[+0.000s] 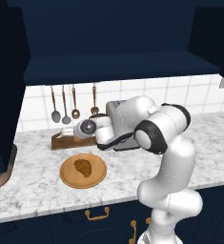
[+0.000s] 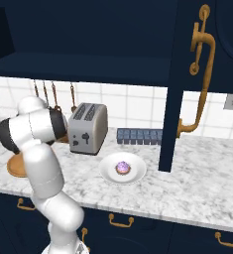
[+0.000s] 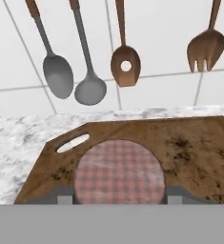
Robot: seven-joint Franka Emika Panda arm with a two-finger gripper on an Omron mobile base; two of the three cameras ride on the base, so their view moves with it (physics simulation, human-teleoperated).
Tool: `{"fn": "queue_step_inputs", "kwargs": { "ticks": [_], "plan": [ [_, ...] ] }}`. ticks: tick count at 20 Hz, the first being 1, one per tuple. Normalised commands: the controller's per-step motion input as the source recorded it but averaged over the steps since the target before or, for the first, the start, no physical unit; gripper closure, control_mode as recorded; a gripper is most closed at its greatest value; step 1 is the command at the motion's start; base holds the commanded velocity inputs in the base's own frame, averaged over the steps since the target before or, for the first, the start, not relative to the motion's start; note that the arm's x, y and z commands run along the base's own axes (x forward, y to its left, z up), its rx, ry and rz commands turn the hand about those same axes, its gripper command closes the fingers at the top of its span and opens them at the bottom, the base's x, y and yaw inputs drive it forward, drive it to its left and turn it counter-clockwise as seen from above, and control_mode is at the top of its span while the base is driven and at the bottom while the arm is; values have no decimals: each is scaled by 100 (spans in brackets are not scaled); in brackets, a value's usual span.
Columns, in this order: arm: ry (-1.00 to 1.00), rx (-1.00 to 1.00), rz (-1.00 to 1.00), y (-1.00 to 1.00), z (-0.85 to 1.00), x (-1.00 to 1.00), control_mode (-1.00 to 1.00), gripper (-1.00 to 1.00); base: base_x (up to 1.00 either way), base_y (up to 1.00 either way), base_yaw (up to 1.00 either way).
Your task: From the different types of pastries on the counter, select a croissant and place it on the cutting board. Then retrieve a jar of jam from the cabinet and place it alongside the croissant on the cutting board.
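In the hand view my gripper is shut on the jar of jam, whose red-checked lid sits between the two fingertips. The jar is low over the dark-brown cutting board, near its handle-slot end; I cannot tell whether it touches the board. From the left base view the gripper reaches left over the cutting board by the tiled wall. The golden-brown croissant lies on a round tan plate in front of the board. The frosted pastry rests on a white plate.
Spoons and wooden utensils hang on the wall just behind the board. A silver toaster stands to the right of the arm. The navy cabinet hangs overhead, its door swung open over the counter. A blue tray lies by the wall.
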Motion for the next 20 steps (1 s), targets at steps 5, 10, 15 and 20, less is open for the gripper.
{"fn": "queue_step_inputs", "kwargs": {
  "ticks": [5,10,15,20],
  "plan": [
    [0,0,0,2,-19,5,-100,100,0,0,0],
    [-3,1,0,3,20,23,-100,100,0,0,0],
    [-3,1,0,29,40,19,-100,100,0,0,0],
    [3,0,0,27,-17,28,-100,100,0,0,0]
  ]
}}
